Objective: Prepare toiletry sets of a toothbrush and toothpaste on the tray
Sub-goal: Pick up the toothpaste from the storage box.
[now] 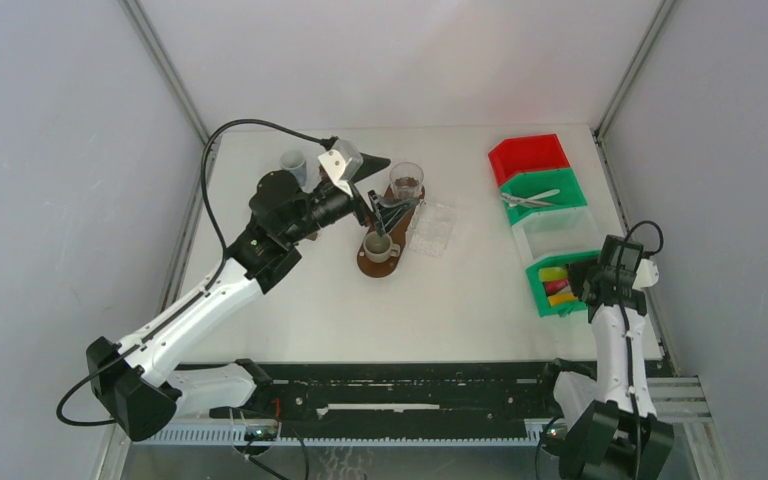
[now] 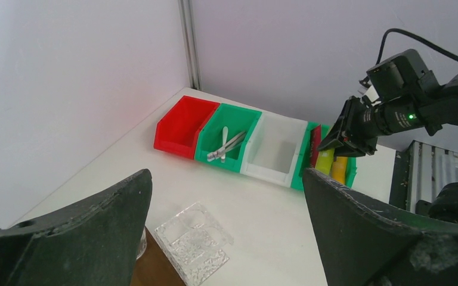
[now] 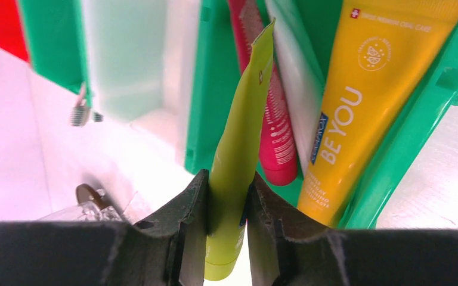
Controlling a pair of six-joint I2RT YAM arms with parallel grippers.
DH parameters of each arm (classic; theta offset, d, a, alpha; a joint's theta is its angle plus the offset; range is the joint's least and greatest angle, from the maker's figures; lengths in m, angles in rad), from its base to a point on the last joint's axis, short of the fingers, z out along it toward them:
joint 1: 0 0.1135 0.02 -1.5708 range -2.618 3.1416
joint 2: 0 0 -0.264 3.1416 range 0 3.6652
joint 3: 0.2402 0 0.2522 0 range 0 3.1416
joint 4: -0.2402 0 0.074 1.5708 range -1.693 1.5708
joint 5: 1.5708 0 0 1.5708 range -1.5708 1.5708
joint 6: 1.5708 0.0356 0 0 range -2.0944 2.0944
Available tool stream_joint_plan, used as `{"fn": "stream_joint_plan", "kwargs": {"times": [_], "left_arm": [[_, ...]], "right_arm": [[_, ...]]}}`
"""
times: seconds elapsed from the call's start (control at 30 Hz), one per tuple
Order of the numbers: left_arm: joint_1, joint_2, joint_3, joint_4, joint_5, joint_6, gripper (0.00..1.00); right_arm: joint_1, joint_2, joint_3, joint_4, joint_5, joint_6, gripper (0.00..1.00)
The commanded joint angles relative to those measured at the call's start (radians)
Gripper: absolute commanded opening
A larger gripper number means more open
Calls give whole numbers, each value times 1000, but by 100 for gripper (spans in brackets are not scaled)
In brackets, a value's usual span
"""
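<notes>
My right gripper (image 3: 226, 185) is shut on a lime green toothpaste tube (image 3: 241, 119), which stands on edge over the nearest green bin (image 1: 560, 285). A pink-red tube (image 3: 274, 137) and a yellow tube (image 3: 346, 113) lie in that bin. White toothbrushes (image 1: 530, 198) rest in the second green bin (image 2: 226, 145). The brown wooden tray (image 1: 365, 266) sits mid-table with a mug (image 1: 378, 245) and a glass cup (image 1: 406, 180) on it. My left gripper (image 2: 226, 238) hangs open above the tray's right edge with nothing between its fingers.
A row of bins runs along the right side: red (image 1: 528, 155), green, white (image 1: 558, 232), green. A clear plastic insert (image 1: 430, 228) lies just right of the wooden tray. Another small cup (image 1: 293, 160) stands at the back left. Enclosure walls close in on both sides.
</notes>
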Motion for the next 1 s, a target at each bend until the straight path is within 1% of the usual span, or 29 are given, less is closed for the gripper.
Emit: {"fn": "stream_joint_plan", "kwargs": {"times": [0.0,0.17,0.23,0.27,0.43,0.57,0.7,0.83,0.97], "left_arm": [[5,-23,-15,58,27,-22,100],[-1,-15,7,15,39,-4,100],[-8,-4,31,-26,25,10,100],[-12,1,44,-46,26,16,100],[-13,14,71,-79,66,6,100],[-13,43,105,-107,125,-24,100],[-11,119,163,-107,210,-96,100],[0,200,190,-21,308,-221,99],[3,279,222,86,406,-370,94]], "right_arm": [[-10,-88,12,12,-35,-24,12],[-9,-176,40,4,-94,-75,11],[-7,-202,51,31,-149,-118,11],[-7,-215,53,52,-181,-135,6],[11,-252,46,229,-403,-218,0],[80,-253,36,437,-547,-234,0],[225,-261,49,623,-542,-288,0],[346,-244,112,667,-518,-395,0],[393,-233,148,711,-534,-453,0]]}}
